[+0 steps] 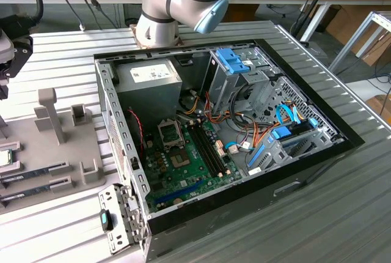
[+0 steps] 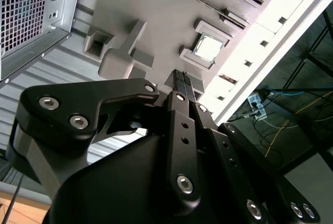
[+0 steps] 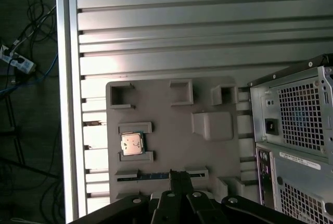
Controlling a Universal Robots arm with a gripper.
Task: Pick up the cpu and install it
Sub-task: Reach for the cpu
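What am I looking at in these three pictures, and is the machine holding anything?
One robot arm stands at the far side of an opened computer case on a slatted metal table. The exterior view looks on from off the arm; both wrist views ride on the arm and look past its black pincer. Beside the case lies a grey holder tray. In it sits the cpu, a small silver square with a green rim. The pincer hangs above the tray near the cpu, shut and holding nothing, so the chip is not yet picked up.
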